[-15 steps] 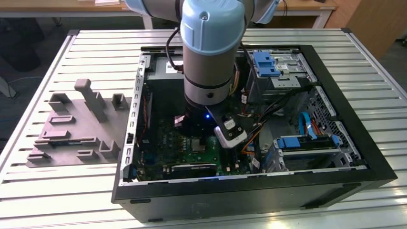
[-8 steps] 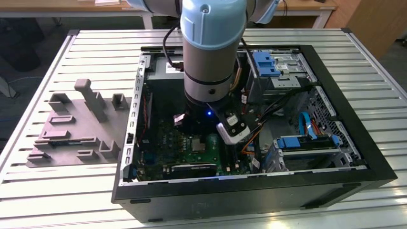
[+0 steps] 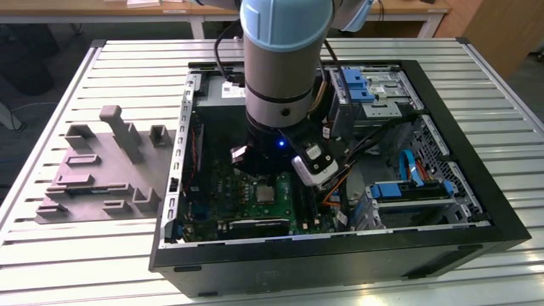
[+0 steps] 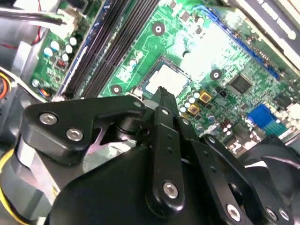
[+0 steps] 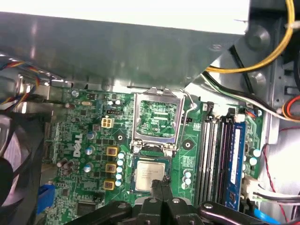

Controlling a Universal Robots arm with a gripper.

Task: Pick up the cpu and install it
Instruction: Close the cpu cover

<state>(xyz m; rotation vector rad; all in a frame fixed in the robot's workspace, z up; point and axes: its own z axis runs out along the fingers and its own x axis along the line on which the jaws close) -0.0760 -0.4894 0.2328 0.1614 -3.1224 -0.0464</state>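
The cpu (image 5: 149, 172), a small silver-grey square chip, lies flat in its socket on the green motherboard (image 5: 84, 140); it also shows in the second wrist view (image 4: 168, 78) and the exterior view (image 3: 264, 193). The socket's metal load plate (image 5: 157, 117) stands swung open beside it. My gripper (image 5: 161, 182) hangs low over the board inside the computer case (image 3: 340, 255), its black fingers pressed together with nothing between them. The fingertips (image 4: 161, 93) sit at the cpu's near edge; I cannot tell whether they touch it.
A grey metal box (image 5: 117, 47) walls one side of the board, and black memory slots (image 5: 218, 154) run along another. A black fan (image 5: 14, 164) sits close by. Yellow and black cables (image 5: 262, 56) loop nearby. Outside the case lies a grey fixture plate (image 3: 102, 178).
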